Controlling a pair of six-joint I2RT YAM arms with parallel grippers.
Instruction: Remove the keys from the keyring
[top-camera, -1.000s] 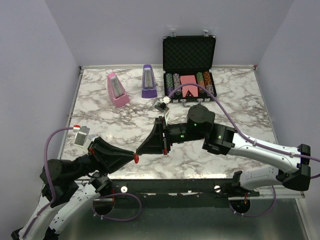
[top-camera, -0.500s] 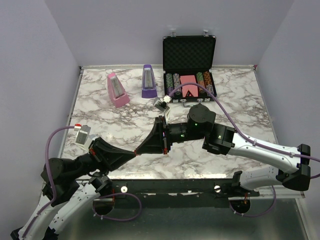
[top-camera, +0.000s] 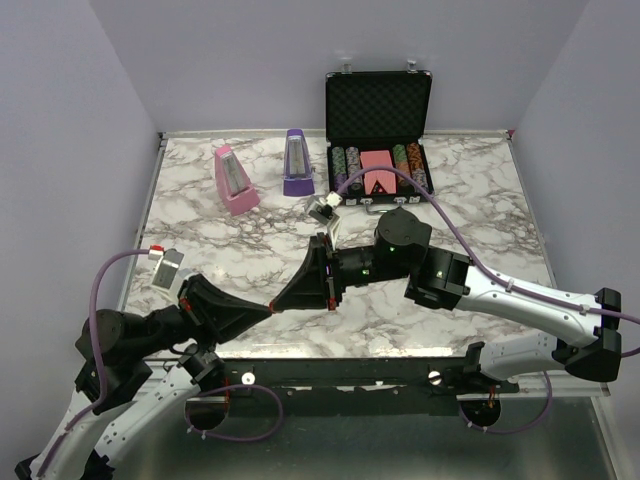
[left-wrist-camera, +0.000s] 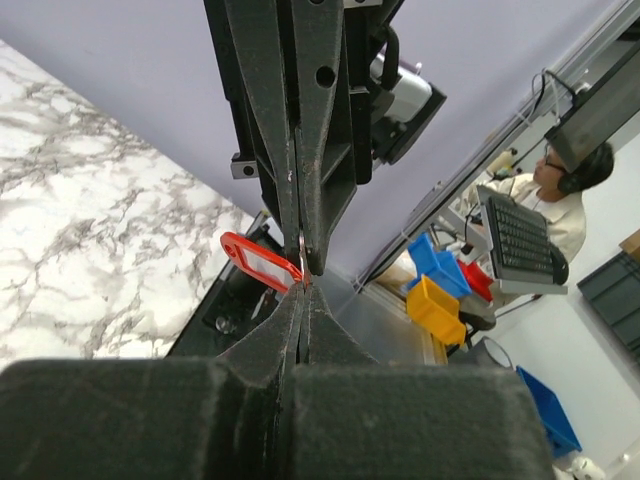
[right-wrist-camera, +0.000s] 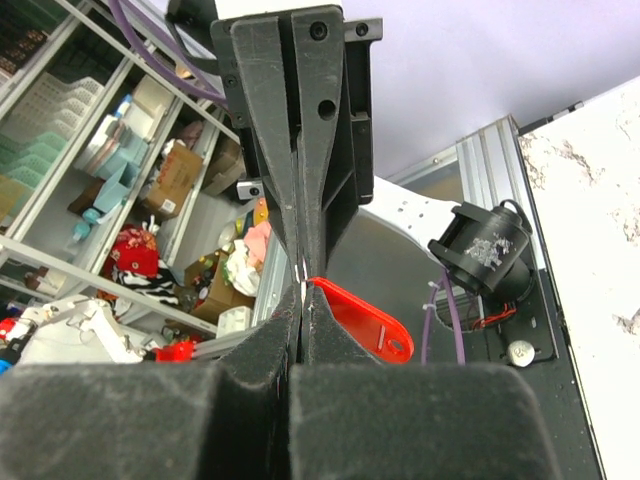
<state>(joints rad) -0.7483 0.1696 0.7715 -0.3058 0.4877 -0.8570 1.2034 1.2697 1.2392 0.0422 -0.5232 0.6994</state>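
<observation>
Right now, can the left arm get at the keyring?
Probably yes: the left claw is at the keyring, shut tip to tip with the right claw on what looks like its thin metal ring, red tag beside. Nothing stands between.

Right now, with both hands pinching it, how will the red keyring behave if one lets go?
Likely light: the keyring is a thin, plastic-looking tag sticking sideways out of the pinch. It would probably swing loosely, since only its metal-ring end sits between the left hand and right hand tips. That wire looks thin and smooth, so it may slip.
</observation>
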